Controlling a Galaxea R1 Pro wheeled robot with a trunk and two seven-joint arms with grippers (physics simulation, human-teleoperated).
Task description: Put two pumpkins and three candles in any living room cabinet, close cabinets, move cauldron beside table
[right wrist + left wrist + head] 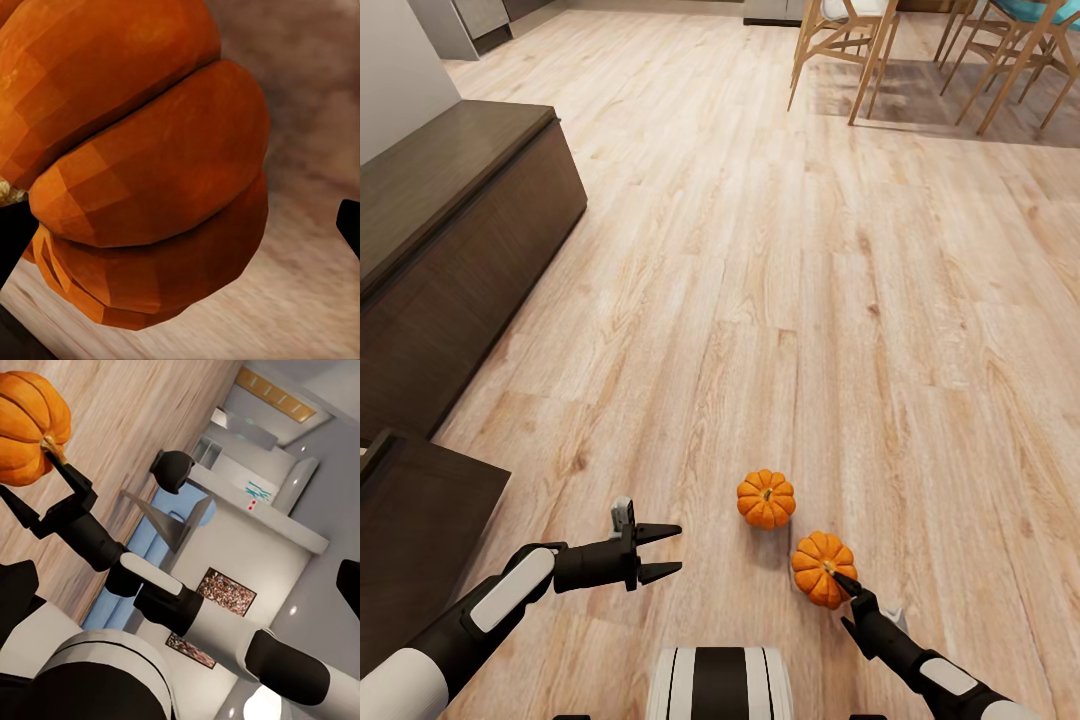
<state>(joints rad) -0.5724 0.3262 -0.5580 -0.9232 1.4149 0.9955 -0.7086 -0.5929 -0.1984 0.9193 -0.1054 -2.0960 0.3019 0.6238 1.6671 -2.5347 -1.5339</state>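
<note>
Low right of the head view: near pumpkin (823, 568) on the floor, right gripper (847, 598) spread wide around it, not yet squeezing. Could roll away if nudged off-centre. Other pumpkin (766, 498) just beside. Left gripper (664, 551) open, empty.

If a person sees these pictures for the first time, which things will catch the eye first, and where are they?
Two orange pumpkins on the pale wooden floor just ahead of the robot: the far pumpkin sits free, while the near pumpkin has the right gripper at its lower edge, jaws spread. The left gripper hangs open and empty beside them, and the dark brown cabinet runs along the left.
</note>
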